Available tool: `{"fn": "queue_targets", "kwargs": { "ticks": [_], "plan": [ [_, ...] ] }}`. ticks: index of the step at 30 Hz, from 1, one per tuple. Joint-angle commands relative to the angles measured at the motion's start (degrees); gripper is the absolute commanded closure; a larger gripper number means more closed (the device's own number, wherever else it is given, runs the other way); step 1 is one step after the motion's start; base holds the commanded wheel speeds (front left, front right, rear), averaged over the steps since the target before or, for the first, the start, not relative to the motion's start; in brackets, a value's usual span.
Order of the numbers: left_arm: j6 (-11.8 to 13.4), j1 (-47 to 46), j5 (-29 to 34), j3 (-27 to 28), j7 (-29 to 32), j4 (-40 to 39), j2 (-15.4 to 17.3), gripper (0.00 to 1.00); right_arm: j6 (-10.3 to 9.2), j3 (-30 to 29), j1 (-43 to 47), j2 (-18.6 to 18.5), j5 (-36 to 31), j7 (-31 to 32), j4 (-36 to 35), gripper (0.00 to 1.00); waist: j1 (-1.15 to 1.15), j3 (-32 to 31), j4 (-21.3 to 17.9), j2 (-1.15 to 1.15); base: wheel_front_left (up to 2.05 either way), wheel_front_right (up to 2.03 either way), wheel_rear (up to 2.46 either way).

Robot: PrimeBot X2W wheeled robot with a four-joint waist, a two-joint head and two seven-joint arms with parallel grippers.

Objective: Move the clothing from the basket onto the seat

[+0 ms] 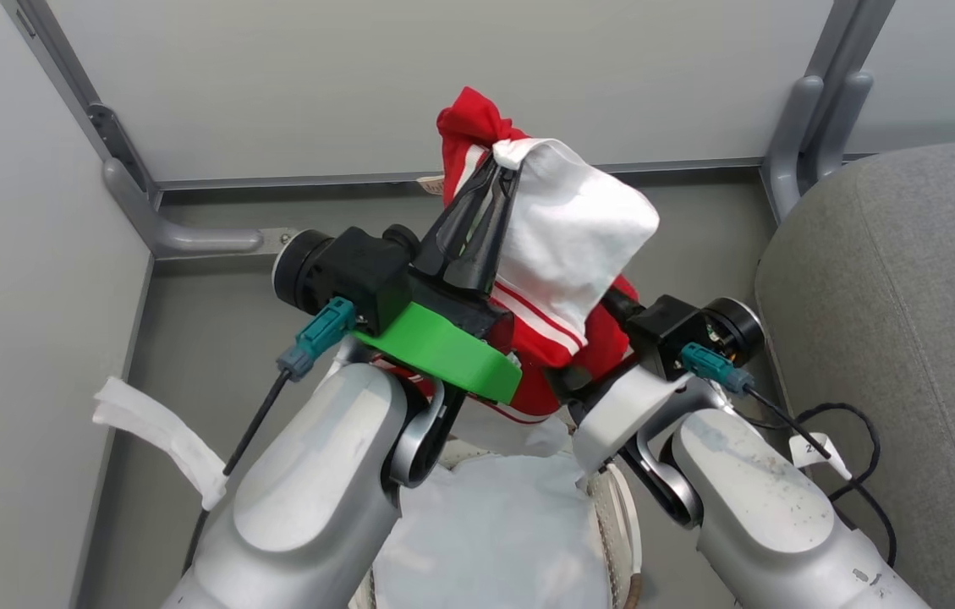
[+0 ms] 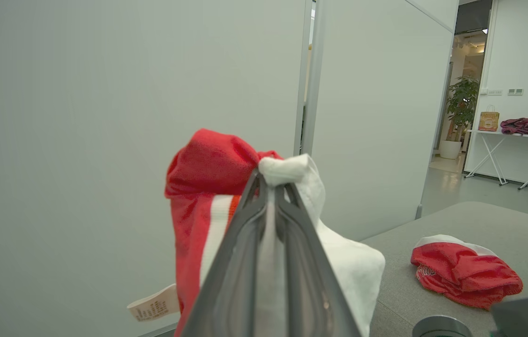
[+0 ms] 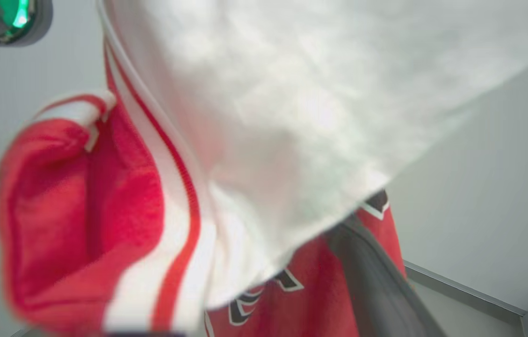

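Open room is tight. Grey partition panels close the back and the left side, with a strip of bare floor (image 1: 215,338) between them and the robot. The rounded left edge of the seat (image 1: 891,338) lies just right of the right forearm, and a black cable (image 1: 858,457) from the right wrist camera loops beside the forearm.

The left gripper (image 1: 501,165) is clamped tight on a bunched fold at the top of one red and white garment (image 1: 566,237), lifted well clear of the basket (image 1: 617,507). Its white panel drapes to the right, and its red body with white stripes hangs down between the two wrists above the basket's white liner (image 1: 494,524). A paper tag (image 2: 154,306) dangles at its far side.

The right gripper (image 3: 301,271) sits under the hanging cloth with its jaws spread wide. One dark finger (image 3: 366,276) shows beside the lettered red fabric; no pinch on it can be seen.

Count: two red garments, the lifted one and a second garment (image 2: 465,276) lying crumpled on the seat, well away from its near edge. One basket, at the bottom edge of the head view between the forearms. One seat. Two grippers
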Motion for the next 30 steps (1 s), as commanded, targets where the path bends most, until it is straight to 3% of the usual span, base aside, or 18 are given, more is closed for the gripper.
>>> {"fn": "queue_targets", "kwargs": {
  "ticks": [1,7,8,9,10,17,25,26,27,28,29,30],
  "plan": [
    [0.27,-0.89,-0.75,-0.58,-0.19,-0.42,0.11,1.00,-0.08,-0.33,-0.91,-0.07,-0.59,-0.10,0.45,0.00,0.00,0.15,0.56,0.00,0.00,0.00,0.00],
    [0.63,-1.61,-2.09,-3.13,-0.19,-1.01,0.09,1.00,-0.08,0.58,-2.66,-0.12,1.34,-0.10,0.88,0.00,0.00,0.45,1.91,0.00,0.00,0.00,0.00],
    [0.67,-1.62,-2.30,-3.36,-0.19,-1.12,0.09,1.00,-0.08,0.78,-2.79,-0.12,1.59,-0.10,1.41,0.10,0.00,0.49,2.06,0.00,0.00,0.00,0.00],
    [0.81,-1.73,-2.53,-3.65,-0.19,-1.22,0.10,1.00,-0.08,1.03,-2.96,-0.10,1.90,-0.10,2.16,0.60,0.00,0.55,2.26,0.00,0.00,0.00,0.00],
    [0.90,-1.78,-2.68,-3.91,-0.19,-1.27,0.10,1.00,-0.08,1.12,-3.08,-0.09,2.41,-0.10,2.78,1.00,0.00,0.60,2.39,0.00,0.00,0.00,0.00],
    [1.20,-2.03,-3.25,-4.34,-0.19,-0.82,0.10,1.00,-0.08,0.36,-3.55,-0.08,4.38,-0.10,5.33,1.00,0.00,1.21,2.97,0.00,0.00,0.00,0.00],
    [1.55,-0.44,-2.44,-2.36,-0.19,1.23,0.10,1.00,-0.08,-0.48,-0.38,-0.09,4.93,-0.10,3.65,1.00,0.00,1.30,1.47,0.00,0.00,0.00,0.00],
    [1.56,-0.06,-2.04,-1.99,-0.19,1.86,0.11,0.91,-0.08,-0.90,0.19,-0.10,5.17,-0.10,3.18,1.00,0.00,1.31,1.07,0.00,0.00,0.00,0.00],
    [1.57,0.26,-1.77,-1.48,-0.19,2.18,0.10,0.68,-0.08,-1.03,0.57,-0.10,5.08,-0.10,2.76,1.00,0.00,1.36,0.64,0.00,0.00,0.00,0.00],
    [1.53,0.74,-1.33,-1.08,-0.19,2.76,0.11,0.12,-0.08,-1.32,1.07,-0.09,5.08,-0.10,2.24,1.00,0.00,1.42,0.07,0.00,0.00,0.00,0.00],
    [1.51,1.04,-0.71,-0.82,-0.18,3.43,0.11,0.00,-0.08,-1.61,1.41,-0.09,5.00,-0.10,1.85,1.00,0.00,1.50,-0.48,0.00,0.00,0.00,0.00],
    [1.35,1.34,-0.40,-0.35,-0.14,3.85,0.10,0.00,-0.08,-1.87,1.95,-0.09,4.83,-0.10,1.35,1.00,0.00,1.61,-1.10,0.00,0.00,0.00,0.00]
  ]
}}
